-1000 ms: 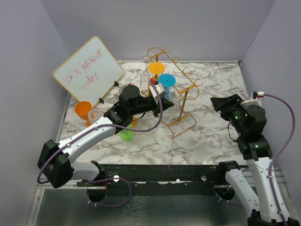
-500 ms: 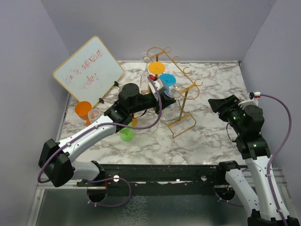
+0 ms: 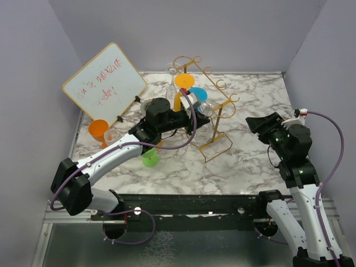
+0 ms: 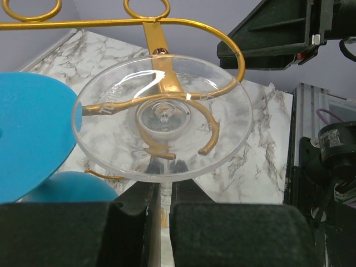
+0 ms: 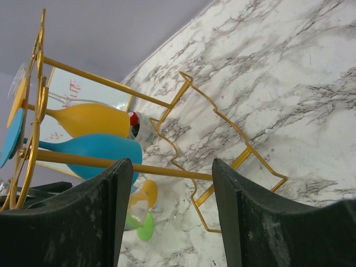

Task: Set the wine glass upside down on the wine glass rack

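Note:
My left gripper (image 3: 192, 110) is shut on the stem of a clear wine glass (image 3: 204, 108), held upside down with its foot up. In the left wrist view the stem sits between my fingers (image 4: 162, 192), and the clear round foot (image 4: 111, 142) lies right at a curled hook of the gold wine glass rack (image 4: 167, 23). The rack (image 3: 215, 119) stands mid-table and carries a blue glass (image 3: 196, 94), an orange-yellow glass (image 3: 184, 80) and a clear one (image 3: 172, 83). My right gripper (image 3: 257, 123) is open and empty, right of the rack (image 5: 167, 150).
A whiteboard (image 3: 105, 83) leans at the back left. An orange glass (image 3: 99, 130), a small clear cup (image 3: 111, 135) and a green glass (image 3: 150, 159) stand on the marble table left of the rack. Purple walls close both sides.
My left gripper has carried the clear glass slightly rightward towards the rack's arm. My right arm shifted slightly and then held still.

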Controlling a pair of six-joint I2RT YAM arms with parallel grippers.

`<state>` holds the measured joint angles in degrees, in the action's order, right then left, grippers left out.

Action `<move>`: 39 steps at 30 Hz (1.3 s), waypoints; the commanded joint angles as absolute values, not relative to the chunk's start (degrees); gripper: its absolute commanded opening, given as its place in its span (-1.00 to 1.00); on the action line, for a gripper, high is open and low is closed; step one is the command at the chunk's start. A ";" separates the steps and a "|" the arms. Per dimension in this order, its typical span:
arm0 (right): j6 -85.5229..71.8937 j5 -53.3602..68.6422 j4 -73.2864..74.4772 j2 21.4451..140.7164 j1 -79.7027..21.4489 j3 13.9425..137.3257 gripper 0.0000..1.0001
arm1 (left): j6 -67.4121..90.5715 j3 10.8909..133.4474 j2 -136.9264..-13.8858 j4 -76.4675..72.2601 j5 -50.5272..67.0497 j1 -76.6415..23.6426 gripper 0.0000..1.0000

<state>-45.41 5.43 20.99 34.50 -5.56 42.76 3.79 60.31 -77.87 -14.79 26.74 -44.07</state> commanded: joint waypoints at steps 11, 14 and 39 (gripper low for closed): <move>-44.89 6.33 20.36 34.17 -5.71 42.10 0.27 | 5.05 59.90 -76.49 -15.64 27.21 -44.21 -0.31; -44.92 6.33 20.32 34.14 -5.72 42.19 0.26 | 4.78 59.06 -75.44 -15.46 27.01 -44.21 -0.14; -44.77 3.62 24.66 35.56 -5.76 45.16 0.28 | 12.16 51.53 -53.51 15.89 -5.31 -44.13 0.65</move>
<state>-44.05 4.67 23.29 34.98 -5.56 43.64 6.68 50.48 -55.27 1.85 8.58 -44.12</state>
